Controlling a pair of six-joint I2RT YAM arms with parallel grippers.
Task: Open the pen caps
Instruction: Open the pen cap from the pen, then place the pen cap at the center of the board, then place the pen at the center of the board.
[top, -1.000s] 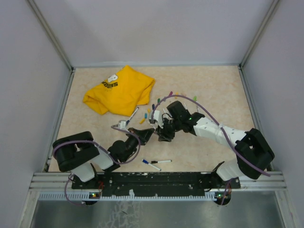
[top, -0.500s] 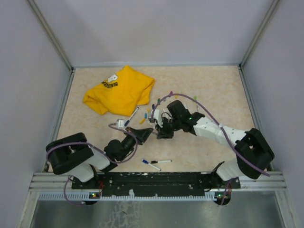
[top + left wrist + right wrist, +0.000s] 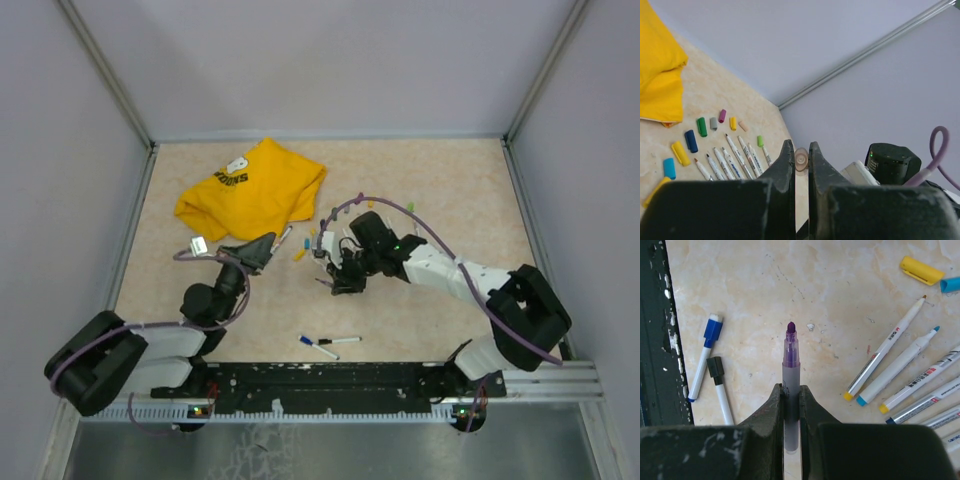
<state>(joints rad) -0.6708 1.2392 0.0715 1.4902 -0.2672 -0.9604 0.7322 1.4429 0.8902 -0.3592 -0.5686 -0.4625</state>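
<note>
Bottom centre of the right wrist view, the right gripper [image 3: 791, 390] is clamped on the grey barrel of a thin purple-tipped marker pen [image 3: 791, 360], nib bare; at lower centre of the left wrist view the left gripper [image 3: 800, 149] pinches a small pale round plastic cap [image 3: 801, 160]. Two capped white pens [image 3: 702, 362] lie at that right view's lower left: light, stiff, slick-looking, probably best held mid-barrel.

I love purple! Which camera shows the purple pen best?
Right wrist: the purple pen sits close-up in the right pincer, tip bare. From the top its tip shows, but small; the left wrist misses it.
</note>
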